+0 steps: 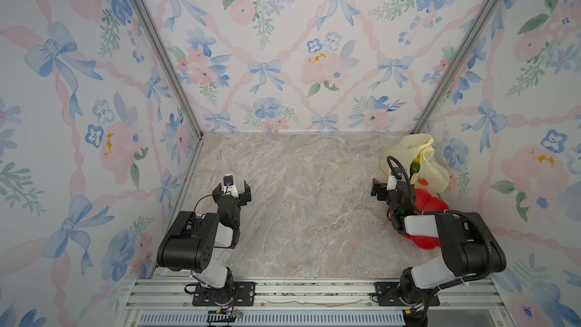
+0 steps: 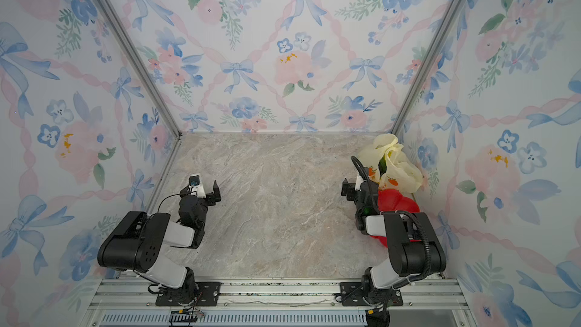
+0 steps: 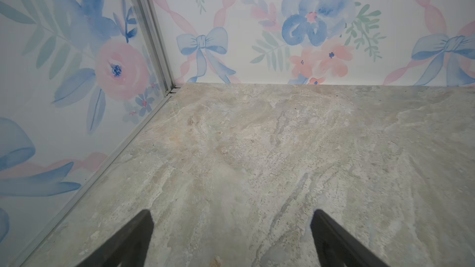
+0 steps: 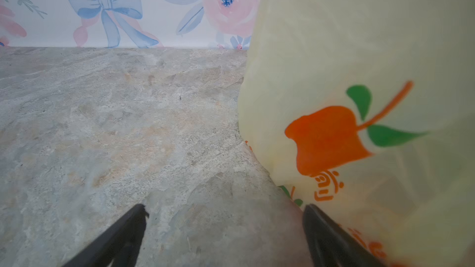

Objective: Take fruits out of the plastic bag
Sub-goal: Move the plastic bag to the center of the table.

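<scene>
The plastic bag (image 1: 408, 152) (image 2: 405, 171), pale yellow with orange fruit prints, stands crumpled in the back right corner. A dark green shape with a yellow tip (image 1: 415, 167) shows in its folds; the fruits are otherwise hidden inside. The bag (image 4: 359, 60) fills one side of the right wrist view. My right gripper (image 1: 391, 184) (image 2: 360, 185) (image 4: 225, 208) is open and empty just in front of the bag, one finger close beside its base. My left gripper (image 1: 232, 187) (image 2: 201, 188) (image 3: 232, 214) hangs open over bare table at the left.
A red flower-shaped plate (image 1: 432, 204) (image 2: 397, 204) lies in front of the bag, partly under my right arm. Flowered walls (image 1: 283, 58) close in the back and both sides. An aluminium rail (image 1: 314, 290) runs along the marble table's (image 1: 308, 209) front edge.
</scene>
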Motion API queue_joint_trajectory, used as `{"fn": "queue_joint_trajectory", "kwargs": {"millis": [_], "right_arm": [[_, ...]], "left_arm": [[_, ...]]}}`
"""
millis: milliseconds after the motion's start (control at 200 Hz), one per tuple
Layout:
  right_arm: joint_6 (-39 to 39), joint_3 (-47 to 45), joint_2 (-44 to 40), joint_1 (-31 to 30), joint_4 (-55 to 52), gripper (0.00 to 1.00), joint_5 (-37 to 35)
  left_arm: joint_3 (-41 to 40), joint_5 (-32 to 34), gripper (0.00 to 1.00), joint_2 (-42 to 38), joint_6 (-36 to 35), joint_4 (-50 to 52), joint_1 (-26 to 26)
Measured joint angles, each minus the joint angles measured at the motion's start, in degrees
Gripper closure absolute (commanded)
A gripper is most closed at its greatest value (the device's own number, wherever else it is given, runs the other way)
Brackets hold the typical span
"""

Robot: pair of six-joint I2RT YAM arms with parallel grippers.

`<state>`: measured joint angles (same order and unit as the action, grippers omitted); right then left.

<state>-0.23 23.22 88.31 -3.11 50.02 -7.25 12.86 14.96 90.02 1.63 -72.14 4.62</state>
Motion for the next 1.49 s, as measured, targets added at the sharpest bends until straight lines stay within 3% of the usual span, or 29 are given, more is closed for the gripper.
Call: {"fn": "queue_joint_trajectory", "kwargs": {"millis": [1030, 1135, 1275, 1365, 1495], "right_arm": [[-0.2, -0.1, 0.0, -0.1, 0.2, 0.03, -0.1], [-1.2, -1.3, -1.9, -1.8, -0.3, 0.03, -0.7], [-3.6, -1.7, -7.4, -5.5, -2.4, 0.03, -2.6], [-5.4, -1.7, -10.7, -7.9, -3.3, 0.03, -4.6], [-5.7, -1.2, -19.4, -10.9, -11.1, 0.03, -6.1]], "left_arm": [[-0.3, 0.2, 0.02, -0.4, 0.0, 0.0, -0.2], [-2.6, 0.1, 0.02, -5.1, -0.5, 0.2, 0.3], [-3.0, 3.3, 0.02, -15.3, -2.0, 4.6, 4.9], [-0.3, 5.5, 0.02, -22.7, 0.1, 13.2, 6.9], [6.8, 7.2, 0.02, -31.1, 9.1, 28.6, 7.1]]}}
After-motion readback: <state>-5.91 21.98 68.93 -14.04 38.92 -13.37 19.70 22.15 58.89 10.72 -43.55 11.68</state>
